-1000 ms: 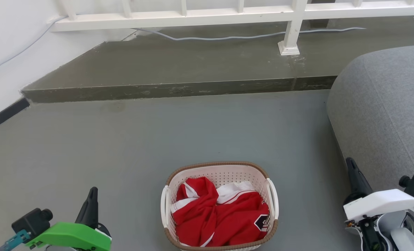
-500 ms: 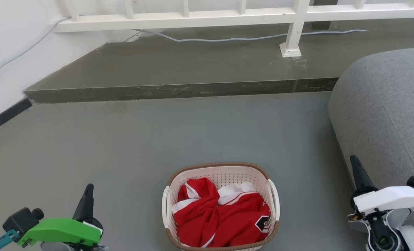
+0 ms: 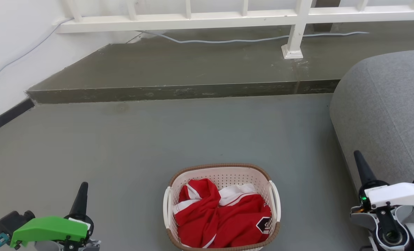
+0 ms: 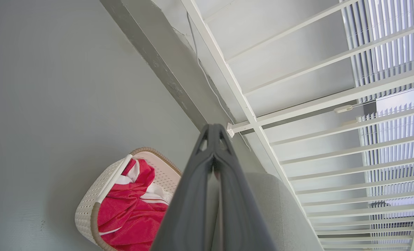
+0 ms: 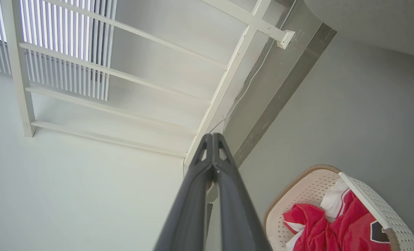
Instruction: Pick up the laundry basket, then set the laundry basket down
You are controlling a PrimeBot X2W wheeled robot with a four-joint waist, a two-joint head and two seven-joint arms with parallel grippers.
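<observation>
**Both grippers shut and empty, basket on the floor between them**

The left gripper (image 4: 212,134) has its two long dark, tapering fingers pressed flat together with nothing between them. The right gripper (image 5: 212,139) is closed in the same way and is also empty. In the head view each shows as a single black cone.

The laundry basket (image 3: 224,176) stands on the smooth grey floor (image 3: 158,139) between the grippers and well apart from both. It is a rounded rectangle of cream perforated plastic with a brown woven-look rim and white side handles. A crumpled red-and-white garment (image 3: 224,216) hides its bottom. The head view's lower edge cuts off its near rim, and the left fingers cover part of it in the left wrist view.

A grey fabric cushion (image 3: 384,104) bulges in beside the right gripper.

The whole head view has slid slightly since a second ago, so the camera moved. Both grippers also sit a little farther out from the basket.
</observation>
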